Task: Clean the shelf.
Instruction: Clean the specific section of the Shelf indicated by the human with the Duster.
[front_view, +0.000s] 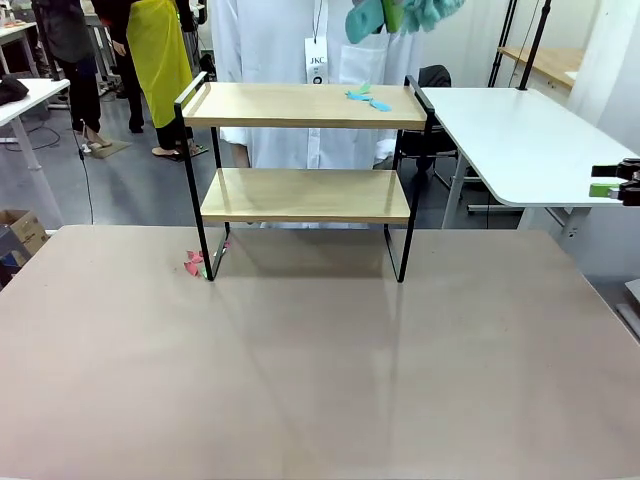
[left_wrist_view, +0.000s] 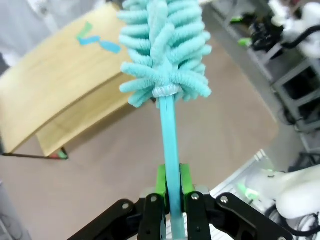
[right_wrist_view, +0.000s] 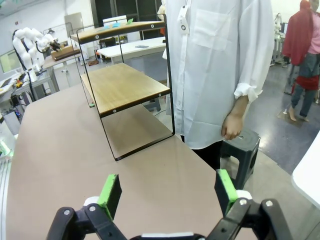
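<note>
So, the small two-tier shelf of light wooden boards in a thin black metal frame was sat on the far middle of the big brownish table, all feet down on the top. A few blue and teal paper scraps were seen lying on the upper board, towards its right end. Some pink scraps were spotted on the table, right by the shelf's near left foot.

The left jaws were clamped tight on the thin teal handle of a fluffy teal chenille duster, with the green pads pressed against either side of it. The duster head was held up in the air, clear above the right end of the upper board and not touching it. In the left wrist view the scraps could be made out past it on the wood.

The right jaws were spread wide apart, out by the far right side of the table and well apart from the shelf, which was viewed end-on from there.

A person in a white coat was stood just behind the shelf on the far side, one hand hanging down. A dark stool was seen just beside that person, and a white table was visible off to the far right.
</note>
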